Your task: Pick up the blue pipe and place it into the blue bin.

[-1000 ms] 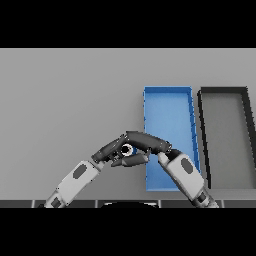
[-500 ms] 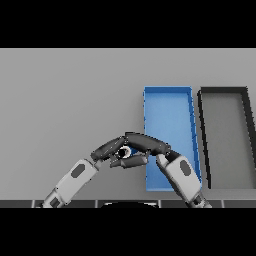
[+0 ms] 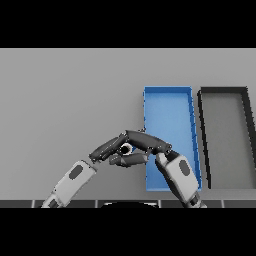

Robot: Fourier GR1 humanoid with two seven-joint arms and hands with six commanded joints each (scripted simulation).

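Blue pipe [image 3: 126, 148] barely visible, pinched between curled fingers of left hand [image 3: 107, 149] and right hand [image 3: 147, 142]. Lift evenly, carry right, release over rectangular blue bin [image 3: 170, 100].

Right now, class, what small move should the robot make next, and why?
Probably carry the blue pipe rightward over the blue bin. Both the left hand and right hand meet around it just left of the bin's edge, and the bin looks empty.

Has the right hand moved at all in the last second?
Barely. The right hand stays over the left edge of the blue bin, meeting the left hand.
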